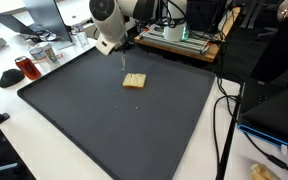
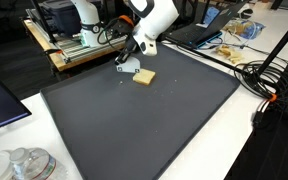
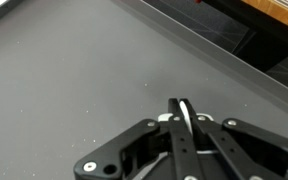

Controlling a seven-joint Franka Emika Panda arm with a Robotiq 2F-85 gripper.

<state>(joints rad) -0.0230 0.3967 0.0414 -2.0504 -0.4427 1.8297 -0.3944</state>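
On the far part of the dark mat (image 1: 109, 120), my tool (image 1: 120, 58) sits low. Wrist view shows the fingers (image 3: 182, 112) pressed together with a thin white object between them. The tan block (image 1: 134, 81) lies flat on the mat just beside the tool tip, not touching it and out of the wrist view. In an exterior view its long axis runs roughly along the mat's far edge. Both ends look alike, so I can't tell its heading.
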